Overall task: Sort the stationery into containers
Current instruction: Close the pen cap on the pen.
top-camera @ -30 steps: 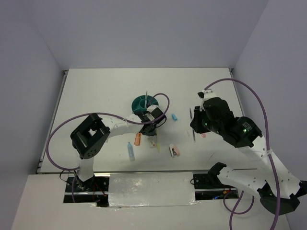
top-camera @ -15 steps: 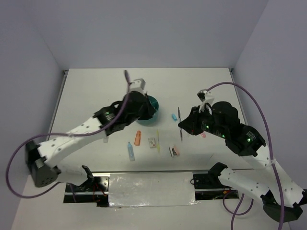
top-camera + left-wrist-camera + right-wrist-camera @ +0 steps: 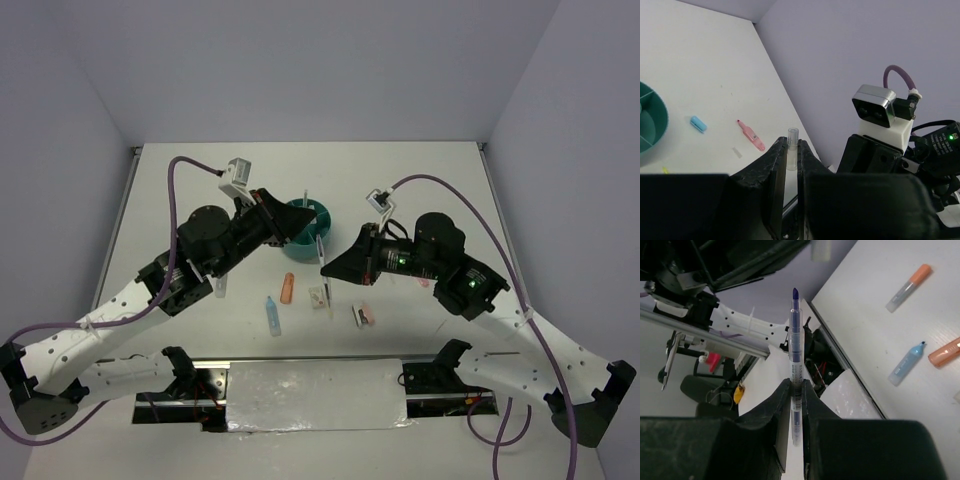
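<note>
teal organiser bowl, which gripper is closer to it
Left. From above, the left gripper, shut on a clear pen, overlaps the near-left of the teal bowl; the right gripper, shut on a blue pen, is off its near-right.

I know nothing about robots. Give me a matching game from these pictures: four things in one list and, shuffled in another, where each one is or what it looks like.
Things:
1. blue-tipped pen
2. clear thin tube
3. orange marker
4. organiser bowl

Descriptions:
A. teal, split into compartments
B. clamped in the left hand
C. lying flat near a light-blue marker
D. clamped in the right hand

Pairs: 1-D, 2-B, 3-C, 4-A
</note>
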### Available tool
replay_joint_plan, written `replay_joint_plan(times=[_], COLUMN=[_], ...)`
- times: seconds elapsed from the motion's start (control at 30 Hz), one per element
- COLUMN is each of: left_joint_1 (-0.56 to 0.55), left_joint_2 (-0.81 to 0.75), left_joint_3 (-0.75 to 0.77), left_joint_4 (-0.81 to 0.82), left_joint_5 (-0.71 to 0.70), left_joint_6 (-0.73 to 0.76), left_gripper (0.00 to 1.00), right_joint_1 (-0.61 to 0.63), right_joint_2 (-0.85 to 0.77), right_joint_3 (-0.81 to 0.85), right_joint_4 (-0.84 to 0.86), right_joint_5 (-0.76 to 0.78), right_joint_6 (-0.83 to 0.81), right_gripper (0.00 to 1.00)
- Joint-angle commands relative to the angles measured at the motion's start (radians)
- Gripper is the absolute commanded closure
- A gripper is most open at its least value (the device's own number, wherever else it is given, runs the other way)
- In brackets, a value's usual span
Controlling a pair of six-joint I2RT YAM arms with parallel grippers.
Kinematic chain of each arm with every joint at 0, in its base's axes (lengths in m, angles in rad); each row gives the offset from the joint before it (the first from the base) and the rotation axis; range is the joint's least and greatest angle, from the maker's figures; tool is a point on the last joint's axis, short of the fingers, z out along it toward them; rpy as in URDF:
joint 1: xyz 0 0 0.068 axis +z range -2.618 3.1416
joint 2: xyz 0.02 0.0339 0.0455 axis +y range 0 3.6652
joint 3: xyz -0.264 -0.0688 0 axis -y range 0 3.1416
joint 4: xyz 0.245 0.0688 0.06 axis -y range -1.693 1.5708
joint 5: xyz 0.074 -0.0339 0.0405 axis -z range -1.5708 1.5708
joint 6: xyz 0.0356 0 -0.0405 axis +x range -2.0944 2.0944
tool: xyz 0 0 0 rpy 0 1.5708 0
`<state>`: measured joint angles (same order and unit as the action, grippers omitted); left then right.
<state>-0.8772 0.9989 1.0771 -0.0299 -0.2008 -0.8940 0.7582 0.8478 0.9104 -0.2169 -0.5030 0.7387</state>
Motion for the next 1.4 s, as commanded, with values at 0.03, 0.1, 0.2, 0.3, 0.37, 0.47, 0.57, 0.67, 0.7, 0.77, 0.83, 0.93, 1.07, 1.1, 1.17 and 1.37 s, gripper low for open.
replay_joint_plan(times=[0.03,0.1,0.2,0.3,0.37,0.47,0.57,0.67,0.7,0.77,0.83,0.93,1.07,1.1,1.17,1.37], left_joint_1=[0.006,0.006,0.006,0.006,0.006,0.004,0.006,0.004,0.006,0.004,0.006,0.006,0.004,0.003,0.004,0.004], left_joint_2=[0.001,-0.002,-0.006,-0.002,-0.002,-0.002,0.000,-0.003,-0.005,-0.003,-0.002,-0.002,-0.005,-0.005,-0.005,-0.009], left_joint_3=[0.018,0.014,0.007,0.015,0.012,0.007,0.009,0.004,0.001,0.001,0.001,-0.003,-0.008,-0.009,-0.014,-0.029], left_joint_4=[0.087,0.091,0.105,0.093,0.104,0.119,0.120,0.122,0.124,0.120,0.122,0.128,0.117,0.117,0.119,0.139], left_joint_5=[0.058,0.064,0.061,0.060,0.061,0.066,0.069,0.066,0.066,0.067,0.072,0.078,0.069,0.069,0.070,0.084], left_joint_6=[0.004,0.003,0.004,0.007,0.003,0.000,0.003,0.009,0.009,0.012,0.013,0.020,0.030,0.032,0.033,0.030], left_gripper=[1.00,1.00,1.00,1.00,1.00,1.00,1.00,1.00,1.00,1.00,1.00,1.00,1.00,1.00,1.00,1.00], right_joint_1=[0.036,0.039,0.038,0.039,0.040,0.040,0.039,0.041,0.040,0.039,0.041,0.039,0.039,0.039,0.038,0.039], right_joint_2=[0.019,0.019,0.013,0.005,0.002,0.002,-0.004,0.005,0.008,0.011,0.014,0.023,0.036,0.036,0.037,0.043], right_joint_3=[0.088,0.088,0.084,0.079,0.082,0.084,0.085,0.090,0.091,0.091,0.096,0.113,0.123,0.125,0.127,0.130], right_joint_4=[0.071,0.068,0.053,0.033,0.017,-0.001,-0.012,-0.033,-0.036,-0.036,-0.036,-0.050,-0.056,-0.059,-0.058,-0.064], right_joint_5=[-0.002,0.007,0.017,0.029,0.032,0.044,0.055,0.073,0.080,0.080,0.084,0.096,0.098,0.096,0.098,0.115], right_joint_6=[-0.028,-0.028,-0.032,-0.038,-0.042,-0.051,-0.058,-0.065,-0.067,-0.067,-0.068,-0.081,-0.090,-0.090,-0.091,-0.096], right_gripper=[1.00,1.00,1.00,1.00,1.00,1.00,1.00,1.00,1.00,1.00,1.00,1.00,1.00,1.00,1.00,1.00])
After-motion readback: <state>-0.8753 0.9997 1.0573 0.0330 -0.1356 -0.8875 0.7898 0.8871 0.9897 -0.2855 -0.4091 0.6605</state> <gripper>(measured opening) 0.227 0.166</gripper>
